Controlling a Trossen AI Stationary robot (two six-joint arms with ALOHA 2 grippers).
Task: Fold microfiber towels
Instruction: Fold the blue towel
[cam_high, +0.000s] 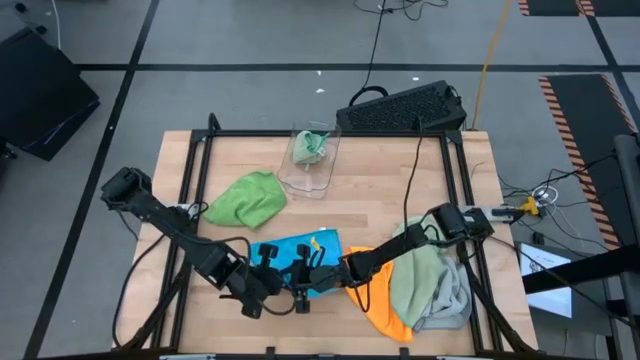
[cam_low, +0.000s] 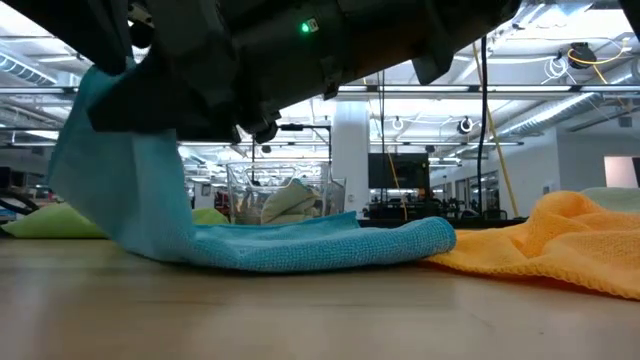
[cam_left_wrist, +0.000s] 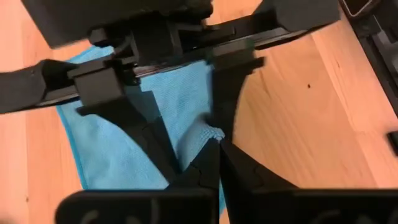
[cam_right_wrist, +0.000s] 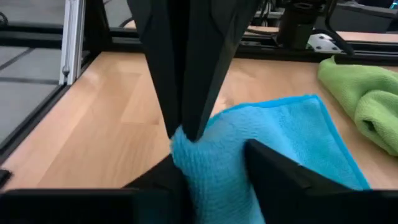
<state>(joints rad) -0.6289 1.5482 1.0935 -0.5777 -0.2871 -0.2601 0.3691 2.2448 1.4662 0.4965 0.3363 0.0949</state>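
At the table's near edge the two grippers met over the blue microfiber towel. The left gripper was clamped together on a corner of that towel, its fingertips pinching a small peak of blue pile. Right in front of it, nose to nose, the right gripper stood with its fingers part-way apart around the same bunched corner; in the right wrist view a fold of blue cloth filled the gap between them, but whether they were squeezing it or only bracketing it I cannot tell. From table height, that end of the towel rose off the wood into the grippers while the rest lay flat.

Just beside the right gripper, on its arm's side, lay the orange towel, touching the blue one's edge, with the sage green towel and the light grey towel heaped over it beyond. Farther off, past the left gripper, the bright green towel sat crumpled, and beyond it the clear plastic bin held a pale cloth.

The risk looked like a botched handover: with both grippers crowded on one corner, fingers could collide, or the corner could slip out and the lifted fold collapse. Dragging might also pull the orange towel along.
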